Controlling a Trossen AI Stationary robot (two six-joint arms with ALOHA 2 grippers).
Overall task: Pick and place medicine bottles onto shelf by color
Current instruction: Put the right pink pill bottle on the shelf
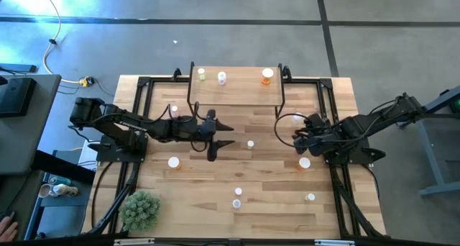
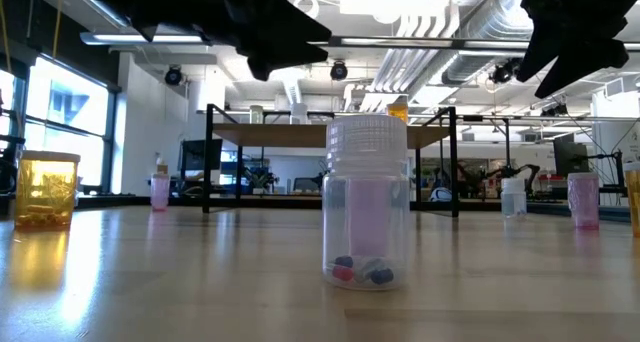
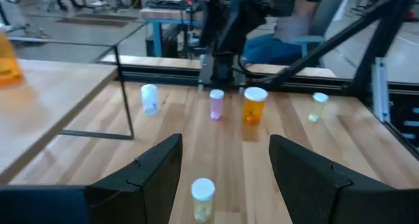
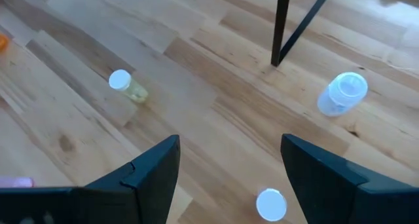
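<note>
- the nearest bottle in the low view is clear plastic with a ribbed white cap and few pills; it looks light and stiff, easy to tip, so i would grip the body below the cap.
- more bottles stand scattered on the table; from the table's middle, one yellow-green bottle is at about 1 o'clock, just past the left gripper.
- left gripper hovers near the table's middle, arm stretched out low, fingers apart and empty.
- right gripper waits at 3 o'clock, fingers apart, empty.
- the shelf at 12 o'clock carries three bottles: yellow-green, pale, orange.
</note>
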